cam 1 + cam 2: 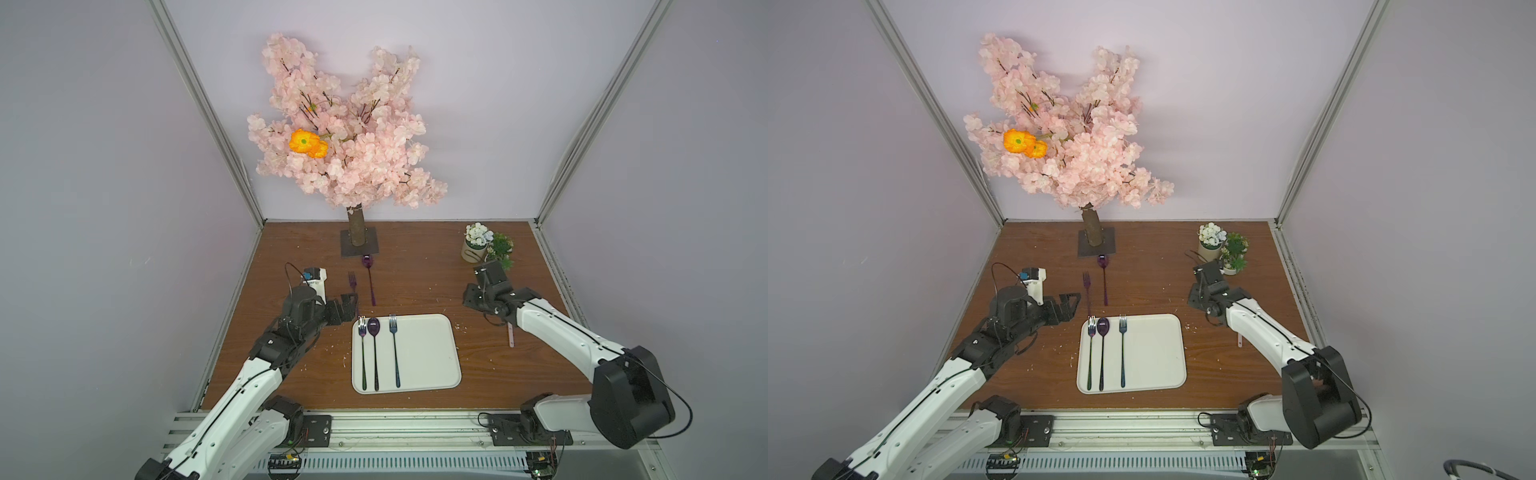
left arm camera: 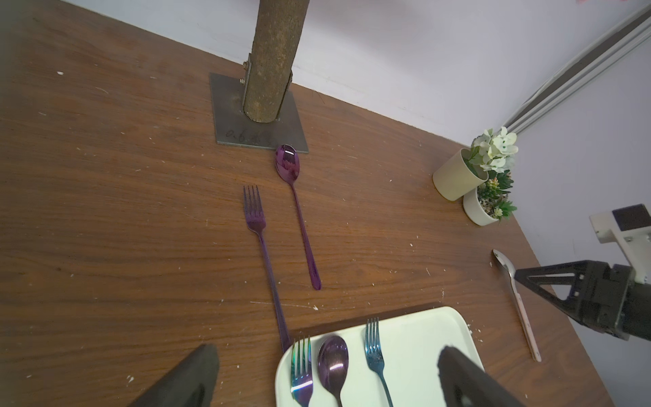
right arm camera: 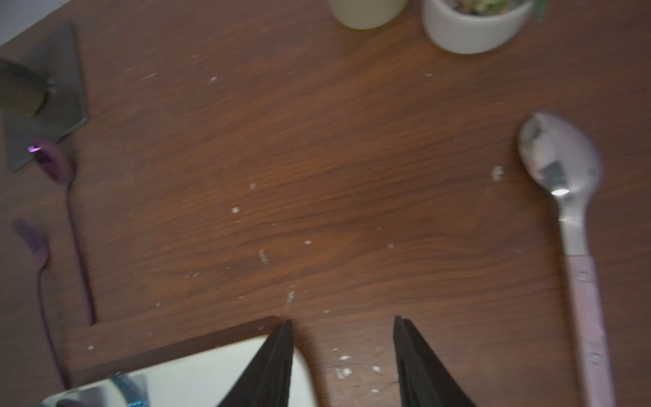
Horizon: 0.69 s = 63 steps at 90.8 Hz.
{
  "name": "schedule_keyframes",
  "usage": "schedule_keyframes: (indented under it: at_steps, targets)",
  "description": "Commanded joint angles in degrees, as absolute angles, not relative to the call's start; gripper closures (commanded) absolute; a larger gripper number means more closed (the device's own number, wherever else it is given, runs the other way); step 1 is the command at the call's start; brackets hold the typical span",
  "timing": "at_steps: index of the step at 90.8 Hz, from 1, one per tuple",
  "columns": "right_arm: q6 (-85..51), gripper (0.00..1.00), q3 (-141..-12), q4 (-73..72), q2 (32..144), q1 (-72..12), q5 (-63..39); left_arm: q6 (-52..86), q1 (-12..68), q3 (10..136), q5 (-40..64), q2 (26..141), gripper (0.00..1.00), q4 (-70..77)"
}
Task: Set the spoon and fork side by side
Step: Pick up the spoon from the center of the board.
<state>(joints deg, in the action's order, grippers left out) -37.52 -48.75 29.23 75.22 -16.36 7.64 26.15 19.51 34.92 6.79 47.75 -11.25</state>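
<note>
From my station the job looks unfinished. The purple fork (image 2: 262, 243) and the purple spoon (image 2: 289, 165) lie flat on the wooden surface (image 2: 105, 211) just beyond the tray (image 1: 428, 353), handles roughly parallel and just apart, heads pointing the same way. The spoon sits further back, its bowl right by the tree's base plate (image 2: 229, 119), while the fork's handle runs to the tray's corner; I cannot tell whether it touches the rim. On the tray an iridescent fork (image 1: 363, 349), a dark spoon (image 1: 374, 328) and a blue fork (image 1: 394, 349) lie in a neat row. The left fingers (image 2: 190, 373) are spread wide and empty, hovering near the tray's far left corner. The right fingers (image 3: 274, 363) stand apart with nothing between them, beside a pink-handled spoon (image 3: 560, 158) lying alone on the surface. I judge what remains is picking up that lone spoon and setting it beside a fork.
</note>
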Motion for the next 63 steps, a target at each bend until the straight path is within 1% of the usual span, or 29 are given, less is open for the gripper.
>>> schedule_keyframes:
  at_steps: [1, 12, 23, 42, 63]
  targets:
    - [-31.0, 0.5, -46.4, 32.6, 72.1, -9.9, 6.2, 26.8, 19.3, 36.5, 7.8, 47.7, 0.0, -9.1]
    - [-28.3, 0.51, -44.3, 32.5, 72.0, -4.0, 5.5, 26.6, 19.3, 36.1, 7.2, 47.7, 0.0, -9.1]
    - [-26.2, 0.51, -44.1, 30.4, 74.2, -1.1, 6.4, 26.4, 19.3, 35.9, 6.7, 47.8, 0.0, -9.0]
    - [-22.8, 0.57, -45.0, 26.9, 80.6, 2.0, 6.2, 25.9, 19.3, 36.0, 5.5, 47.2, 0.0, -9.5]
    - [-20.5, 0.6, -46.8, 24.3, 86.8, 2.4, 6.7, 26.5, 19.3, 35.7, 4.1, 46.7, 0.0, -9.9]
